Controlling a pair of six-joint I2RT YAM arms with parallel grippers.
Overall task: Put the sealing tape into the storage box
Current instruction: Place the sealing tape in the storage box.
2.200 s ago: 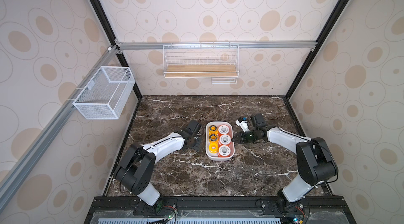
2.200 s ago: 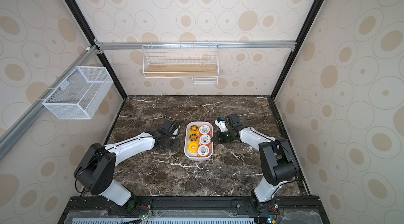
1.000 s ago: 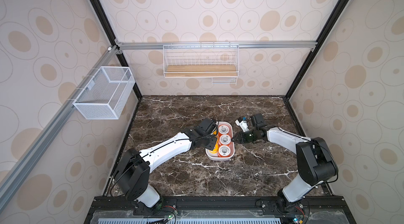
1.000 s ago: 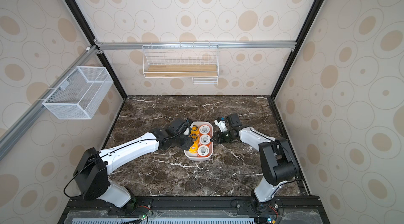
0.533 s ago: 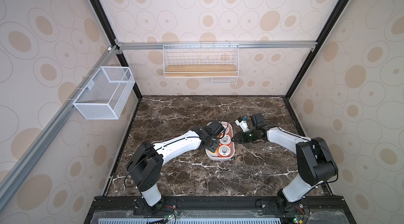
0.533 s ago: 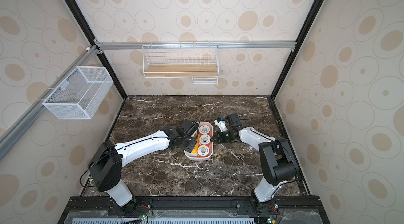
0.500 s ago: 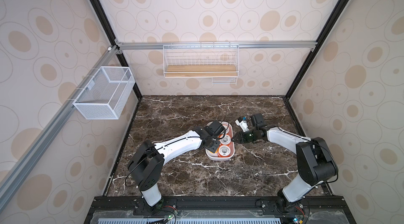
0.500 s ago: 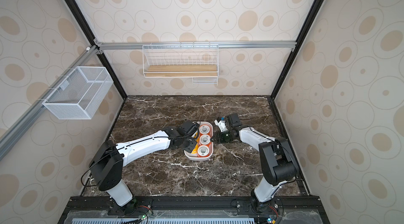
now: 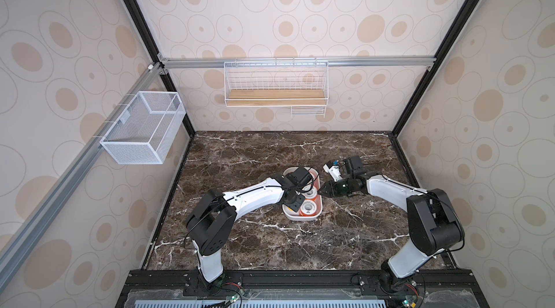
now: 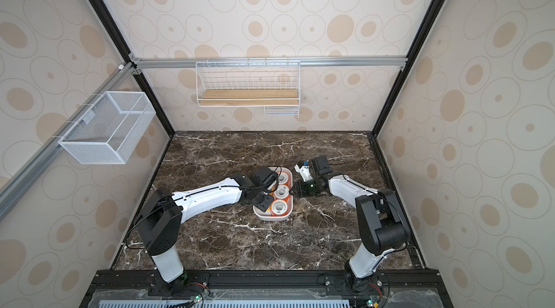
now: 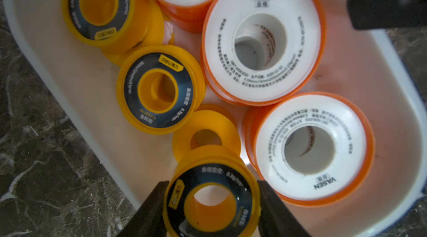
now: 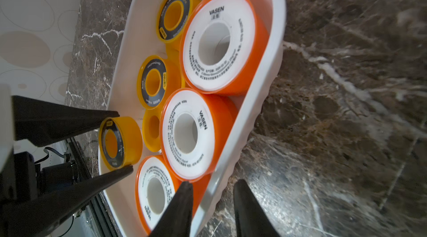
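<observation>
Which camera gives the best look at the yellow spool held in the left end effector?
The right wrist view: the whole yellow spool shows, face and side, pinched by the left end effector over the box. The left wrist view crops its lower edge. Both top views hide it under the left arm.

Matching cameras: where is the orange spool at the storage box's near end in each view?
Top view: orange spool at the storage box's end nearest the arm bases.
Top view: same spool.
Left wrist: spool beside the left gripper's yellow spool.
Right wrist: spool partly behind the right gripper's finger.
Landmark: right gripper on the box's wall.
</observation>
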